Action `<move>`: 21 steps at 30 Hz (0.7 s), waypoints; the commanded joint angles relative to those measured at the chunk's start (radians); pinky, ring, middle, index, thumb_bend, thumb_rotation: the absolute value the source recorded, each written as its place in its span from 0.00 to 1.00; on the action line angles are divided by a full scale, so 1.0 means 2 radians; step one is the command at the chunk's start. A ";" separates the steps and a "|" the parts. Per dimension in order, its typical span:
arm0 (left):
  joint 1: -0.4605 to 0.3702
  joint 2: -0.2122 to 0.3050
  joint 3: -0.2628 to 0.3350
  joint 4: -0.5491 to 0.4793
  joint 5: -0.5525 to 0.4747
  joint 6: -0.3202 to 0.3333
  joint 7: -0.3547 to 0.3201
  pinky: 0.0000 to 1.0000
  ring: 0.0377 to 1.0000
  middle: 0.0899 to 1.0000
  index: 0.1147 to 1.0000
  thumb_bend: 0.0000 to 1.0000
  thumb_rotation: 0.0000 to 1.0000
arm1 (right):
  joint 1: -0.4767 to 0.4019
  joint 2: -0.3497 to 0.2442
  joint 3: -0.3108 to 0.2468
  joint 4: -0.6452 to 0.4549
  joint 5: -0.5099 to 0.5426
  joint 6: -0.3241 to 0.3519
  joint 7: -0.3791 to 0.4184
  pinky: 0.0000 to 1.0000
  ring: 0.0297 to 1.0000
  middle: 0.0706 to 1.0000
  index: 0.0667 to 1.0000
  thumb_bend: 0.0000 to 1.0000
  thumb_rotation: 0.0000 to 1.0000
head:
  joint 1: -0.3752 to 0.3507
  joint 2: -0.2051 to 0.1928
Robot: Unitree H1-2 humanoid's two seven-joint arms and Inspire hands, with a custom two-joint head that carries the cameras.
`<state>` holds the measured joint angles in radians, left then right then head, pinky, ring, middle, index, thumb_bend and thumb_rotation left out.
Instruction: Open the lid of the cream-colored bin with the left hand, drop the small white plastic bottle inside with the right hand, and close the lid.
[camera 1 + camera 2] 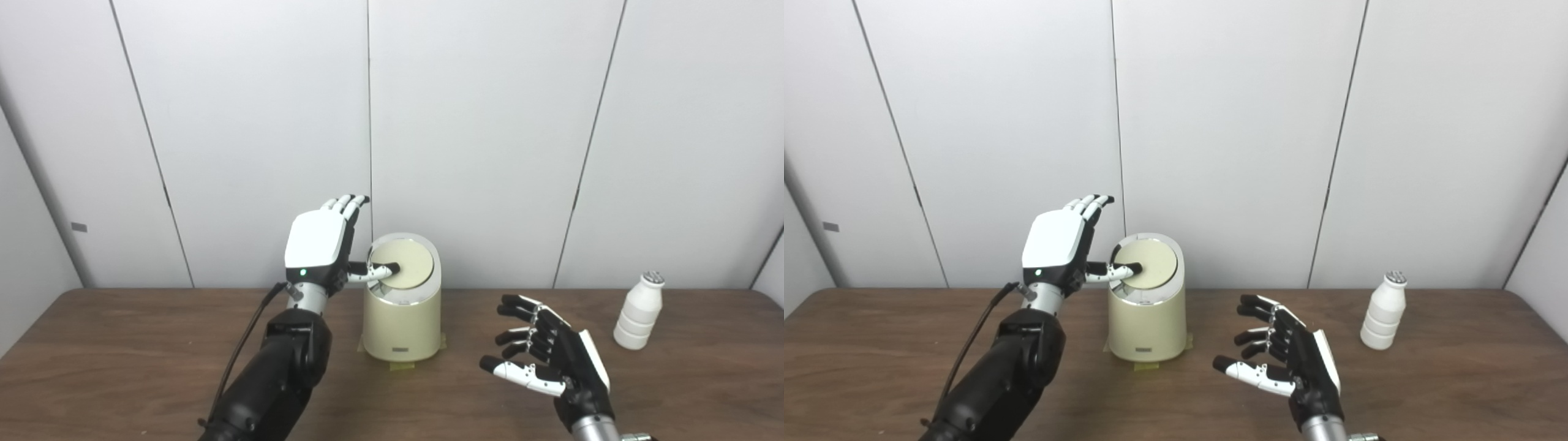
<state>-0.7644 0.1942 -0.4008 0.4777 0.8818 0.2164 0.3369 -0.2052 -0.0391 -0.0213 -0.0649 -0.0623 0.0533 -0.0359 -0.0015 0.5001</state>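
The cream-colored bin (401, 318) stands upright mid-table, its round lid (404, 262) lying flat and closed on top. My left hand (321, 248) is raised beside the bin's left side, fingers straight and apart, with the thumb resting on the lid's left part. It holds nothing. My right hand (548, 355) hovers low over the table to the right of the bin, part shut, palm turned left, fingers half curled. The small white plastic bottle (640, 311) stands upright at the far right, well apart from the right hand.
The brown wooden table (122, 355) runs the full width, backed closely by a white panelled wall (490, 122). A black cable (242, 349) hangs along my left forearm. Yellow tape shows under the bin's base.
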 commanded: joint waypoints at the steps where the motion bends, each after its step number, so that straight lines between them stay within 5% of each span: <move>1: -0.024 0.006 0.008 -0.013 0.007 0.000 0.012 0.67 0.88 0.88 0.88 0.70 0.22 | -0.018 0.000 -0.002 -0.019 0.004 -0.003 0.001 0.43 0.53 0.70 0.70 0.73 0.08 | -0.001 0.000; 15: -0.018 0.003 0.010 -0.008 -0.003 -0.008 -0.001 0.67 0.87 0.88 0.87 0.75 0.18 | -0.019 -0.001 -0.002 -0.018 0.009 -0.004 0.002 0.43 0.53 0.71 0.70 0.74 0.11 | 0.001 0.000; 21: -0.014 0.002 0.008 -0.003 -0.015 -0.023 -0.010 0.70 0.89 0.89 0.88 0.86 0.19 | -0.020 -0.002 0.000 -0.017 0.004 -0.006 0.001 0.42 0.52 0.71 0.70 0.74 0.10 | -0.001 -0.001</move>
<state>-0.7555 0.1930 -0.3880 0.4779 0.8501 0.1801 0.3167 -0.2052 -0.0393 -0.0210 -0.0655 -0.0550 0.0699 -0.0357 -0.0031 0.4970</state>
